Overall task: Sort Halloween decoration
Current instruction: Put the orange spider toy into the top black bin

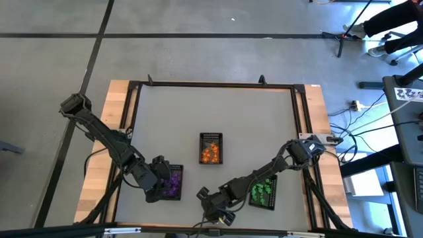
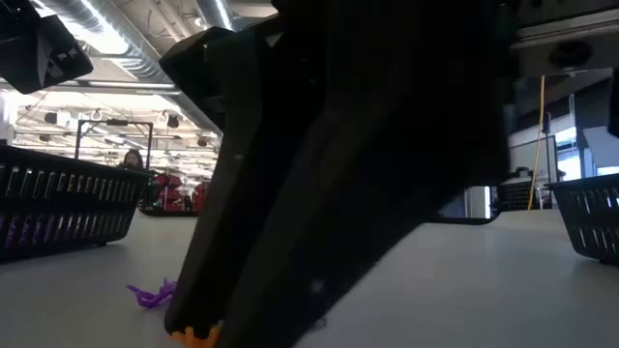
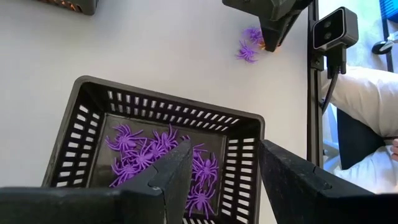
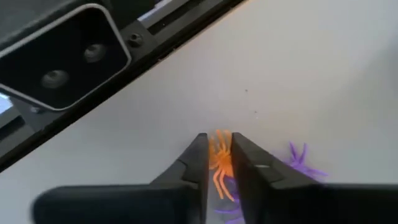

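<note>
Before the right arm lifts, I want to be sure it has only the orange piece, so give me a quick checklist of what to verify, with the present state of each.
1. Right gripper closed around the orange spider: ok, its fingers sit on both sides of it at the table's near edge.
2. Spider off the table: not ok, it looks still down.
3. Purple spiders clear of the fingers: cannot tell, they lie right beside.
4. Orange tray reachable: ok, mid-table with nothing above it.
5. Left gripper out of the way: ok, open above the purple tray.
6. Firm grip: cannot tell.
</note>
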Tool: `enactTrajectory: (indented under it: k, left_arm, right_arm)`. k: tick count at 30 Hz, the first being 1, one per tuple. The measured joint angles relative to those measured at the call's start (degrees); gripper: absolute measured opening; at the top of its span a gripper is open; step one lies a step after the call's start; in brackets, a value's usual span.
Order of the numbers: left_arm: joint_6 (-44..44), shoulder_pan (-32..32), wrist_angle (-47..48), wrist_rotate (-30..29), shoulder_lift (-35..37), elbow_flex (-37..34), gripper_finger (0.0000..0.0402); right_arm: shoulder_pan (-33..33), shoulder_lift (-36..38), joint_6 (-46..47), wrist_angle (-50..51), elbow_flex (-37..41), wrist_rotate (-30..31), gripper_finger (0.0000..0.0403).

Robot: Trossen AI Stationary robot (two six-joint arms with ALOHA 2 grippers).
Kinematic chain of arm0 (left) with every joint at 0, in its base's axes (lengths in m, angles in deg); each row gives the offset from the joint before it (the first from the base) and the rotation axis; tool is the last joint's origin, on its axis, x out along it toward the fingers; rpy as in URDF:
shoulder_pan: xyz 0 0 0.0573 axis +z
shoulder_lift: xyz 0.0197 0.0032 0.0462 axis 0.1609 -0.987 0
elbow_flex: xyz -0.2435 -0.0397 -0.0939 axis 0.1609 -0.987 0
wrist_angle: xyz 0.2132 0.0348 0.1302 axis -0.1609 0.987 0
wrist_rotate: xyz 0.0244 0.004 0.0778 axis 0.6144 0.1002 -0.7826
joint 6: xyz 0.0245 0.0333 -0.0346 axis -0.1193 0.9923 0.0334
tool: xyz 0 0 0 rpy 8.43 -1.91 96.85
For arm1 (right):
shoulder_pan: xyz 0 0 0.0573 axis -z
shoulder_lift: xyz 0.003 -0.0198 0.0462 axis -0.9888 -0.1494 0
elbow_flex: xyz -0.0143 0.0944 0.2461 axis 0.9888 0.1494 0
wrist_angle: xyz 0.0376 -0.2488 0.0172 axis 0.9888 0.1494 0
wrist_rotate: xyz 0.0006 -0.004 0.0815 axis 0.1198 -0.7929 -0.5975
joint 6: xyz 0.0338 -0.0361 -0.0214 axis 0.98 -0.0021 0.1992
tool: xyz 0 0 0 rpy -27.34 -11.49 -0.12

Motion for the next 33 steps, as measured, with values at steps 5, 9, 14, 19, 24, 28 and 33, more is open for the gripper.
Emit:
enactTrajectory:
  k: [5, 9, 14, 19, 24, 28, 33]
  left_arm:
    - [0.0, 0.0, 0.0, 0.0, 0.0, 0.0, 0.0174]
    - [0.0, 0.0, 0.0, 0.0, 0.0, 0.0, 0.0174]
    - [0.0, 0.0, 0.0, 0.0, 0.0, 0.0, 0.0174]
    - [0.0, 0.0, 0.0, 0.0, 0.0, 0.0, 0.0174]
    - [0.0, 0.0, -0.1, 0.0, 0.0, 0.0, 0.0174]
    - [0.0, 0.0, 0.0, 0.0, 0.0, 0.0, 0.0174]
    - [0.0, 0.0, 0.0, 0.0, 0.0, 0.0, 0.0174]
  right_arm:
    - [0.0, 0.3, 1.6, 0.7, 0.0, 2.8, 0.0013]
    - [0.0, 0.8, 2.0, 1.4, 0.1, 4.1, 0.0002]
    - [0.0, 2.1, 3.9, 2.9, 0.2, 5.8, 0.0002]
    - [-0.3, 3.9, 5.8, 3.8, 0.2, 7.0, 0.0001]
    - [-0.3, 6.0, 6.8, 4.3, 0.2, 7.0, 0.0]
    - [-0.3, 8.2, 8.4, 4.3, 0.2, 6.4, 0.0]
    - [-0.3, 11.8, 9.4, 4.3, 0.2, 4.1, 0.0]
